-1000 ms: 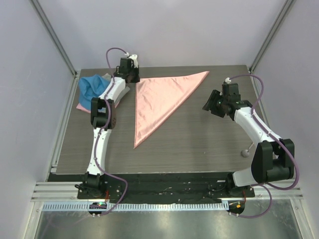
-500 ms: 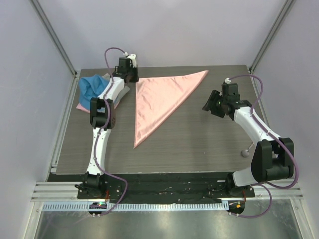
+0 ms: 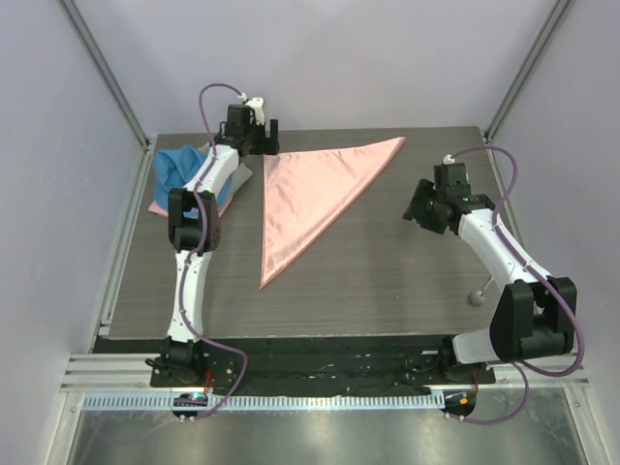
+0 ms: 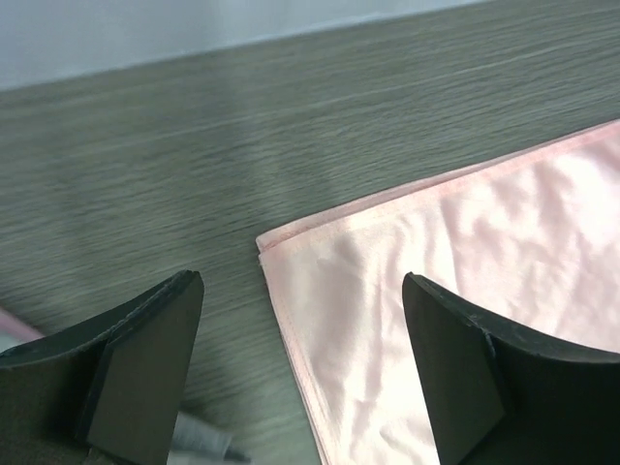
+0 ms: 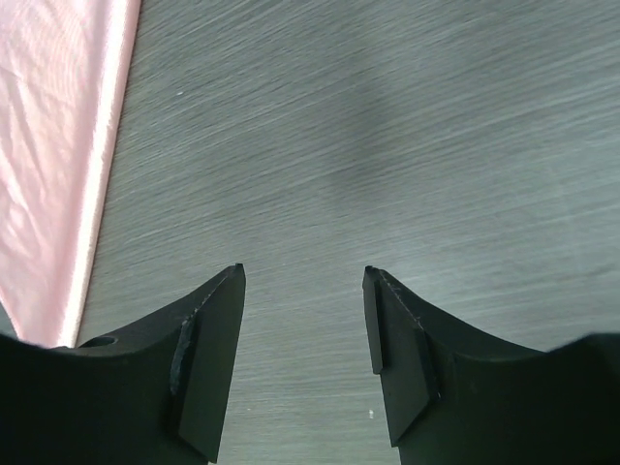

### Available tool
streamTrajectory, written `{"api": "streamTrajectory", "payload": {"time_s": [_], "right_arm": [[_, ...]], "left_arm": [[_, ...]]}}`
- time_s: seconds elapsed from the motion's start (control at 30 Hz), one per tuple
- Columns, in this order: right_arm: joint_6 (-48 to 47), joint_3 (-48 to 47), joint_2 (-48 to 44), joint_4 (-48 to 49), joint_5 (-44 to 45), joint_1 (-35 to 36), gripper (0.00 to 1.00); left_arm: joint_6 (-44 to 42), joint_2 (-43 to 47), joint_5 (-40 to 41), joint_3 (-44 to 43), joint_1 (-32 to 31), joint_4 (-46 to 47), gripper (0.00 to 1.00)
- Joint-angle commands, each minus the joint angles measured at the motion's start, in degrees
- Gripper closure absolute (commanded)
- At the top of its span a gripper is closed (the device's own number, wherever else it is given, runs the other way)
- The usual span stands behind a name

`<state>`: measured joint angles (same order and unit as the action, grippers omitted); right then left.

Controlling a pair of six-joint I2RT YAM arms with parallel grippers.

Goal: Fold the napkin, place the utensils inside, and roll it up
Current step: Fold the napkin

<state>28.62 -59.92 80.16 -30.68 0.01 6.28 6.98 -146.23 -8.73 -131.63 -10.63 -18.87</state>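
The napkin [image 3: 310,189] lies flat as a salmon-pink triangle, its long point toward the near side. My left gripper [image 3: 254,137] hovers at the napkin's far-left corner, open. In the left wrist view that corner [image 4: 291,254] lies loose between the wide-apart fingers of the left gripper [image 4: 302,281]. My right gripper [image 3: 418,205] is open over bare table to the right of the napkin. The right wrist view shows nothing between the right gripper [image 5: 304,269] fingers, and the napkin's edge [image 5: 58,145] runs down the left. A small spoon [image 3: 477,297] lies by the right arm.
A blue cloth [image 3: 177,167] is heaped at the far left on a pink cloth [image 3: 161,207]. A grey cloth [image 3: 242,174] lies partly under the left arm. Cage posts stand at the far corners, and the table's right edge [image 3: 504,184] is close to the right arm.
My left gripper has opened and let go of the napkin's far-left corner, lifting back a little. My right gripper has shifted slightly to the right.
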Motion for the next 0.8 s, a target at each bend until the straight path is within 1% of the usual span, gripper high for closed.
{"api": "streamTrajectory", "payload": {"time_s": [0.0, 0.07, 0.13, 0.17, 0.2, 0.27, 0.3, 0.37, 0.4, 0.43, 0.47, 0.53, 0.6, 0.63, 0.77], "right_arm": [[-1.73, -3.62, -4.22, -5.26, 6.31, -1.10, 0.39], [-2.08, -2.23, -4.31, -5.80, 6.32, -2.84, 0.39], [-2.52, -0.99, -4.40, -6.23, 6.32, -4.52, 0.39], [-3.04, 0.32, -4.49, -6.41, 6.32, -7.66, 0.39], [-3.31, 0.94, -4.75, -6.50, 6.32, -9.17, 0.39], [-4.53, 2.61, -5.01, -6.33, 5.88, -13.03, 0.39], [-5.06, 2.96, -5.01, -6.06, 5.88, -16.62, 0.39], [-6.03, 3.41, -5.01, -5.80, 8.85, -19.02, 0.39], [-6.47, 3.41, -5.01, -5.71, 12.09, -19.90, 0.39], [-6.56, 3.58, -4.84, -5.71, 14.90, -20.17, 0.39], [-6.39, 3.50, -4.66, -5.54, 17.37, -20.69, 0.38], [-4.63, 4.02, -4.40, -3.79, 16.34, -22.62, 0.38], [-3.49, 5.86, -4.05, -1.07, 16.60, -24.55, 0.39], [-3.57, 6.30, -3.18, -0.70, 17.04, -25.17, 0.39], [-4.01, 6.31, -1.41, -0.79, 16.25, -27.20, 0.43]], "left_arm": [[-3.91, 17.10, 2.05, 1.55, -1.49, 1.22, 0.10], [-3.03, 20.88, 2.31, 4.70, -1.50, 0.07, 0.09], [-1.36, 27.12, 2.40, 8.22, -1.58, -1.16, 0.06], [-0.92, 29.14, 2.49, 12.67, -1.50, -1.69, 0.06], [-0.40, 33.25, 2.67, 14.63, -1.50, -2.13, 0.05], [1.27, 36.62, 4.15, 18.76, -1.50, -4.50, 0.03], [1.80, 38.55, 4.86, 22.26, -1.50, -5.46, 0.02], [3.73, 43.56, 6.44, 25.62, -1.50, -8.80, 0.02], [4.26, 45.49, 7.58, 30.16, -1.50, -9.33, 0.02], [4.61, 49.51, 7.59, 32.38, -1.50, -9.60, 0.02], [4.62, 51.38, 7.68, 34.75, -1.50, -9.95, 0.02], [5.05, 56.64, 8.55, 39.86, -1.50, -11.70, 0.02], [5.32, 59.38, 10.75, 43.63, -1.50, -12.67, 0.02], [5.32, 61.31, 10.32, 44.44, -1.50, -13.38, 0.02], [2.26, 63.78, 7.59, 47.95, -1.50, -17.86, 0.02]]}}
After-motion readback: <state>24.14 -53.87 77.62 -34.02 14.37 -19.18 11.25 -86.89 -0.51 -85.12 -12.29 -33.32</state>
